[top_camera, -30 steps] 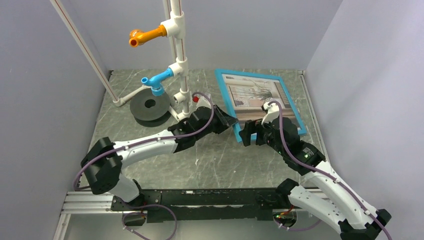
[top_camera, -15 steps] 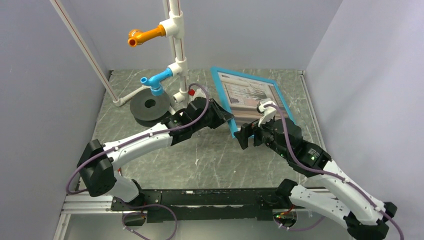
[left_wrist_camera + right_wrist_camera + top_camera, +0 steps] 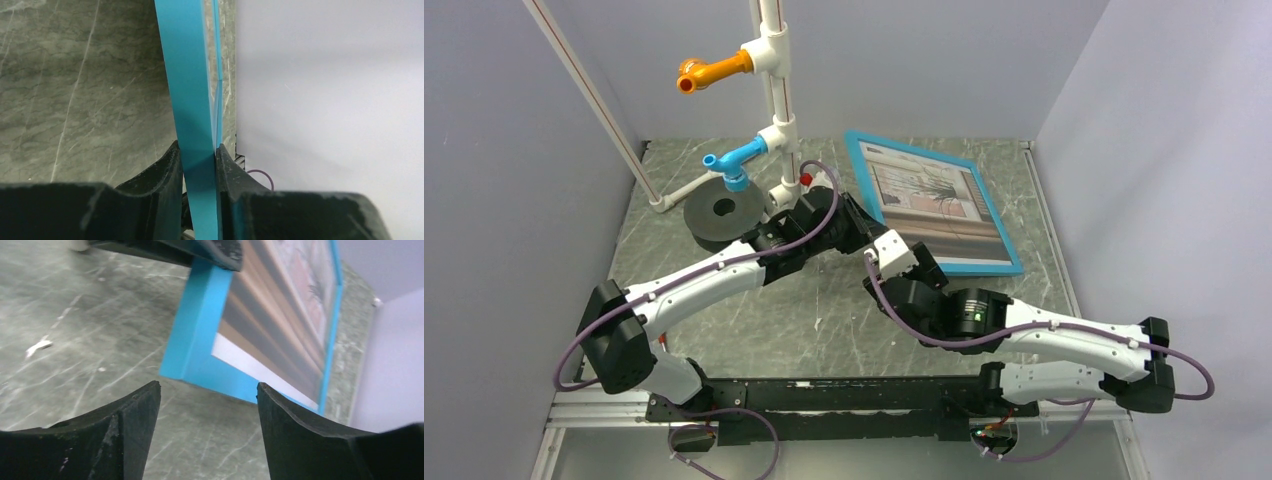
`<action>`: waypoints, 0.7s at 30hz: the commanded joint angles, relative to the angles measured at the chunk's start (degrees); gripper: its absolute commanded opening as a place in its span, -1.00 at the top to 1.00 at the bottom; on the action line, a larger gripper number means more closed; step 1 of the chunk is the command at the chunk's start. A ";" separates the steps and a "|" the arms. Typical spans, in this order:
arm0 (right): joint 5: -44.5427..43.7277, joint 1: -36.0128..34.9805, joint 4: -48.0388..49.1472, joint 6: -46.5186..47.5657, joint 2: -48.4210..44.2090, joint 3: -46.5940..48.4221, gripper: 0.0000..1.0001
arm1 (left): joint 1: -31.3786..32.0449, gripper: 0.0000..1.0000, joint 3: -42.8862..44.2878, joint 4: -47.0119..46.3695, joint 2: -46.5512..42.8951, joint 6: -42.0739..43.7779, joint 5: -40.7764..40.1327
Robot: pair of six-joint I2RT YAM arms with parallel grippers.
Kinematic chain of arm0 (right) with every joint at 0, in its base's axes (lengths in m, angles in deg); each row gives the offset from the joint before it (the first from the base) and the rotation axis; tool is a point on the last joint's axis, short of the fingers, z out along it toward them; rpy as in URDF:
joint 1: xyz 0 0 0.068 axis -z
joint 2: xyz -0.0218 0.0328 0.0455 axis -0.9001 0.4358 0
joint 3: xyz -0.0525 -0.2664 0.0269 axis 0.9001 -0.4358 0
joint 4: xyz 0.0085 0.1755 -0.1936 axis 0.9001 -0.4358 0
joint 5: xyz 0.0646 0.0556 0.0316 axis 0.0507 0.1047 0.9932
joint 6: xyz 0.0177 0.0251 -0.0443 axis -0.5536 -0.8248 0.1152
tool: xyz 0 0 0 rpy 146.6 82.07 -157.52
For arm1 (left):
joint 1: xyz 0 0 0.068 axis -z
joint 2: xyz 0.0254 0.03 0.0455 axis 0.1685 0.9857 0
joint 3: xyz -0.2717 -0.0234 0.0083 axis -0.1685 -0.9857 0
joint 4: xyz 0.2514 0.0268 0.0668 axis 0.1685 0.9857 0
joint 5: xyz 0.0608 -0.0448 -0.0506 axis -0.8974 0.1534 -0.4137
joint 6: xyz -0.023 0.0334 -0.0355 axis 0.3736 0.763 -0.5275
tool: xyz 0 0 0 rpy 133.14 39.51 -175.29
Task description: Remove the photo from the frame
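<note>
1. Frame (image 3: 969,268) is held tilted above the table at 1 o'clock, face up, turquoise border all round.
2. Photo (image 3: 934,205) is inside the frame, with the plant print and the beige and brown bands showing.
3. Left gripper (image 3: 197,155) is clamped on the frame's 9 o'clock edge, near its 7 o'clock corner, with a finger on each face.
4. Right gripper (image 3: 207,395) is spread wide and holds nothing. It is just off that corner at 6 o'clock, not touching.
5. White pipe stand (image 3: 776,100) is at 12 o'clock, dark disc (image 3: 722,212) at 10 o'clock.
</note>
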 commanded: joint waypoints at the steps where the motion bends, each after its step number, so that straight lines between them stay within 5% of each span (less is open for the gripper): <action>1: -14.34 -0.39 -2.36 -1.52 1.37 2.88 -0.35 | -1.21 1.00 3.02 -2.87 -3.19 3.42 -1.71; 7: -13.90 -0.34 7.44 6.16 0.35 0.25 -0.22 | -1.17 1.00 2.61 -4.24 -2.65 2.46 0.04; 16: -8.47 3.07 19.22 10.76 -0.32 -3.39 -0.35 | -1.16 1.00 2.25 -6.35 -2.05 1.66 1.75; 21: -7.13 6.97 21.61 10.85 1.60 -4.54 -0.10 | -1.14 1.00 1.88 -7.11 -1.92 1.35 2.48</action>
